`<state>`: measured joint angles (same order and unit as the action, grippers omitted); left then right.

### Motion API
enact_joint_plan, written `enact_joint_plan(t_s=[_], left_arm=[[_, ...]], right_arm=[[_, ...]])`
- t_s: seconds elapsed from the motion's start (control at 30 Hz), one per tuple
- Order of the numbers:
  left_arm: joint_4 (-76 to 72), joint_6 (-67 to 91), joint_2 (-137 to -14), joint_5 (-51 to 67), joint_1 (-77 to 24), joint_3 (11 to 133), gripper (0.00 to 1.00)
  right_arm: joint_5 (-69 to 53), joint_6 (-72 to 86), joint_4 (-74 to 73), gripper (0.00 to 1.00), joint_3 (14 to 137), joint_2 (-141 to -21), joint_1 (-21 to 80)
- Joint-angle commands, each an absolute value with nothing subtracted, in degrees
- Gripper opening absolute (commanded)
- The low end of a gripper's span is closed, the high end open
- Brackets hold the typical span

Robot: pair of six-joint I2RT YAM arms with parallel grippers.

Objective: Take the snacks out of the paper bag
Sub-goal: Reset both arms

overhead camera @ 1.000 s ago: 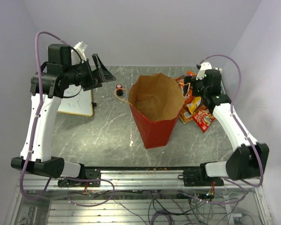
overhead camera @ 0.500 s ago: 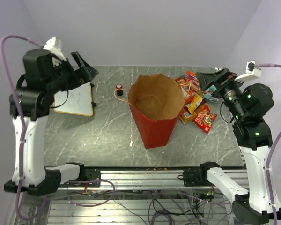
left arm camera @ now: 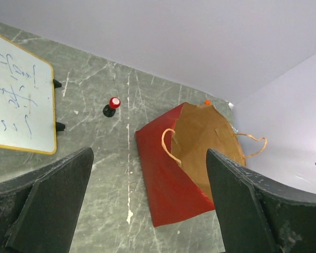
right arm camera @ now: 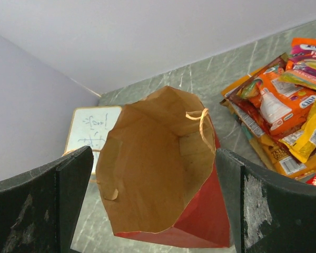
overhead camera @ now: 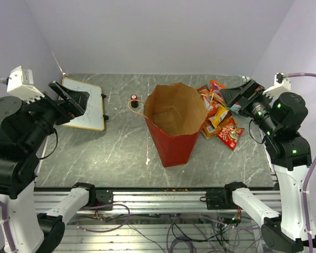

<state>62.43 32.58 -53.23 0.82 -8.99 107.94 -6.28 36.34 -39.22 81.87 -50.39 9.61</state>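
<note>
Grey marble table [overhead camera: 105, 153] carries an upright bag [overhead camera: 174, 145] at centre, snacks [overhead camera: 221, 120] heaped just right of it; left gripper [overhead camera: 73, 100] and right gripper [overhead camera: 237, 97] hang raised, both released, empty.

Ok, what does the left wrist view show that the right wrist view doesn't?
Left wrist only: the small red-capped knob on the table, between the whiteboard and the paper bag. Right wrist only: the snacks piled on the table beside the bag, plus a deeper look into its brown inside, with no packet visible there. Both: the bag, mouth open, and the whiteboard.
</note>
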Motion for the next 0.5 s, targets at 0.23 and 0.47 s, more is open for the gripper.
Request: enact_joint_plan(t_s=[0.23,0.47], left_arm=[[62.47,33.2,-54.95,1.05,-8.44,104.89,0.98],[61.92,34.3,-55.38,1.79,-8.44,104.27,0.98]], right_arm=[[0.06,34.72,-43.44,1.0,84.51,-49.8,9.55],[2.56,32.71,-43.84,1.0,84.23,-49.98,9.58]])
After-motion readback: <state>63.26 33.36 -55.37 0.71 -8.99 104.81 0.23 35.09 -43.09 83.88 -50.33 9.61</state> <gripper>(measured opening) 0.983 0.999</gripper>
